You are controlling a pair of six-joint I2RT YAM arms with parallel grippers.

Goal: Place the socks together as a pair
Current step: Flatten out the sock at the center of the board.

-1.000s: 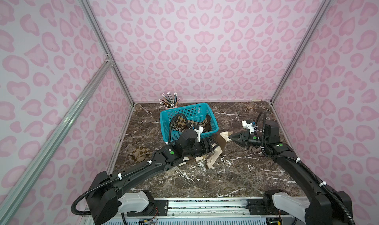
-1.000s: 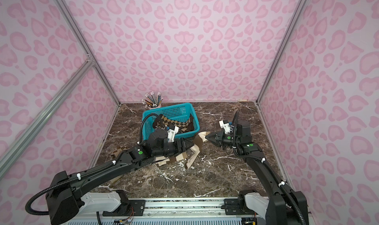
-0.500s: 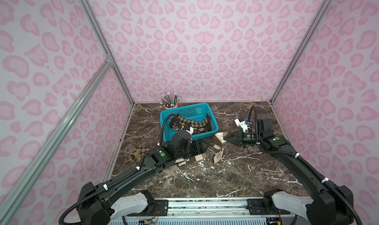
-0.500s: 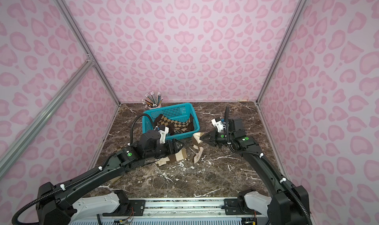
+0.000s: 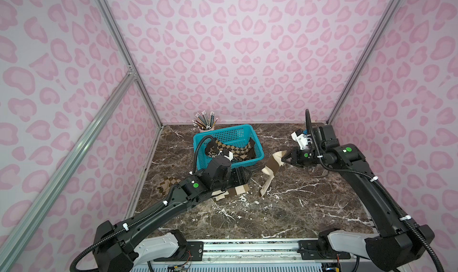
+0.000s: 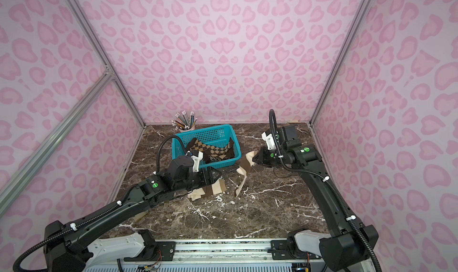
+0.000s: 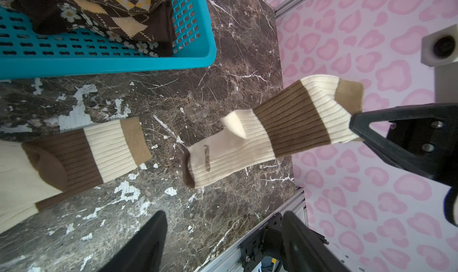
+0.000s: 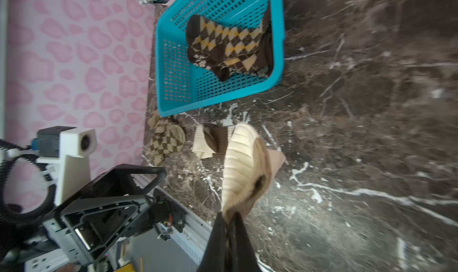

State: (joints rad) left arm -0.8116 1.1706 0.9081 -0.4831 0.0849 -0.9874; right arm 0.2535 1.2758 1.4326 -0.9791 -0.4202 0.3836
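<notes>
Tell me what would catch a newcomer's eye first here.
The cream ribbed sock dangling from the shut right gripper, just right of the teal basket. Its mate lies flat on the marble table by the open left gripper. Behind them, the basket holds a heap of brown argyle socks.

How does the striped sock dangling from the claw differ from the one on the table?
The dangling sock hangs by its cuff from the shut right gripper; the lying sock rests flat on the table, unheld. The dangling sock shows whole; the lying sock is partly hidden under the left arm. Both are cream ribbed with a brown band.
</notes>
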